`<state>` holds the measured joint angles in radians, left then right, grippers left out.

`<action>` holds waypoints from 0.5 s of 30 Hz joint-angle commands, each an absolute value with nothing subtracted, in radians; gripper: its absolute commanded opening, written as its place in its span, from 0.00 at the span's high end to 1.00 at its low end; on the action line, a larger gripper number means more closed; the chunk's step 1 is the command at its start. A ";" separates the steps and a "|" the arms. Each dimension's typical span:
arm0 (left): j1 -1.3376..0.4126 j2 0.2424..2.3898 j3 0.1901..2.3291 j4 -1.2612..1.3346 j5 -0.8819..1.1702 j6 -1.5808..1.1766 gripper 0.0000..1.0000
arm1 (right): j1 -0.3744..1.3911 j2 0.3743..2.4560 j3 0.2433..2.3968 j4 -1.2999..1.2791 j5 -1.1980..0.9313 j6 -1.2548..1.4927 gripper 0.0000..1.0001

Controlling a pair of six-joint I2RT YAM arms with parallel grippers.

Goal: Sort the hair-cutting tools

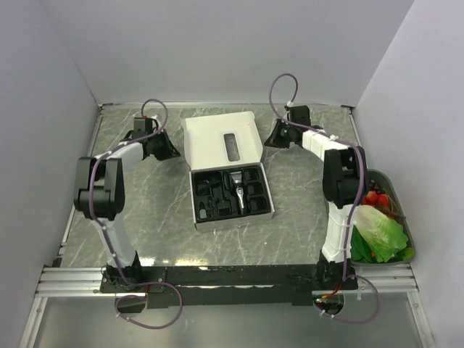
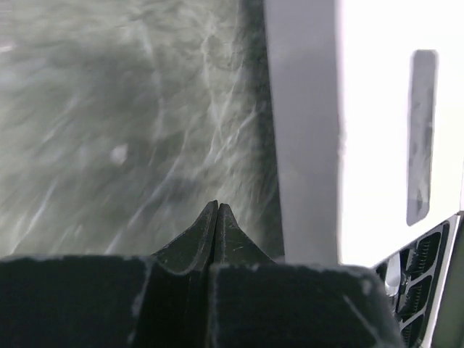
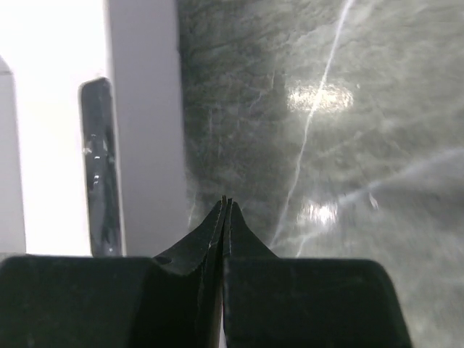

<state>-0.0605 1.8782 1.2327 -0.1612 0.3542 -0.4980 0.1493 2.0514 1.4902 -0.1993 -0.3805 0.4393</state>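
The hair-cutting tools lie in the black tray (image 1: 200, 217) of an open white box in the middle of the table. A slim, mostly silver clipper rests among small black attachments (image 1: 212, 194). The white lid (image 1: 210, 145) stands open behind the tray. My left gripper (image 1: 172, 153) hovers left of the lid, shut and empty; in its wrist view (image 2: 218, 208) the lid (image 2: 377, 145) fills the right side and a tray corner (image 2: 420, 283) shows. My right gripper (image 1: 270, 141) sits right of the lid, shut and empty, the lid (image 3: 58, 145) at the left of its wrist view (image 3: 226, 202).
A dark bin (image 1: 401, 206) holding green leafy and red items (image 1: 378, 230) sits at the table's right edge beside the right arm. Grey walls close in the marbled table (image 1: 297, 217) on the left, back and right.
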 commanded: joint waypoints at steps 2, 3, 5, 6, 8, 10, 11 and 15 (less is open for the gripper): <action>-0.066 2.020 1.333 -0.089 0.538 -0.511 0.99 | 0.130 2.149 1.601 -0.222 -0.509 0.403 1.00; -0.067 2.032 1.336 -0.086 0.541 -0.514 0.99 | 0.129 2.155 1.603 -0.224 -0.514 0.400 1.00; -0.069 2.061 1.344 -0.084 0.540 -0.511 0.99 | 0.126 2.174 1.608 -0.219 -0.532 0.397 1.00; -0.071 2.069 1.345 -0.081 0.543 -0.512 0.99 | 0.124 2.181 1.608 -0.213 -0.544 0.399 1.00; -0.071 2.089 1.344 -0.060 0.557 -0.521 0.99 | 0.124 2.201 1.612 -0.189 -0.615 0.403 1.00; -0.071 2.097 1.333 -0.013 0.592 -0.541 0.99 | 0.121 2.220 1.624 -0.183 -0.669 0.413 1.00; -0.071 2.100 1.319 -0.003 0.606 -0.549 0.99 | 0.121 2.236 1.629 -0.155 -0.725 0.422 1.00; -0.071 2.091 1.273 0.119 0.676 -0.600 0.99 | 0.121 2.266 1.635 -0.094 -0.837 0.472 1.00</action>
<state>-0.0654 2.0960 1.3033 -0.0311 0.5781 -0.5453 0.1303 2.2349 1.5845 -0.1898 -0.6621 0.4339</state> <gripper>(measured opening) 0.015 0.005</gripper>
